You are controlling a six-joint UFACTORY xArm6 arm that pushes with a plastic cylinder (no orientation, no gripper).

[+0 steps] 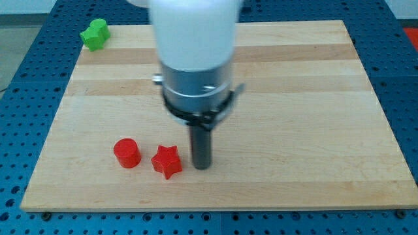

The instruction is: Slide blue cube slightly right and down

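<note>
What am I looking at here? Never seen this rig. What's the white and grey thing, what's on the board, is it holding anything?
One camera looks down at a wooden board on a blue perforated table. The white and grey cylinder is a robot arm's end; it has no gripper, only a dark rod. My tip rests on the board and pushes blocks, so nothing is held. Just to the tip's left lies a red star block, then a red cylinder. A green block sits at the board's top-left corner. No blue cube shows; the arm may hide it.
</note>
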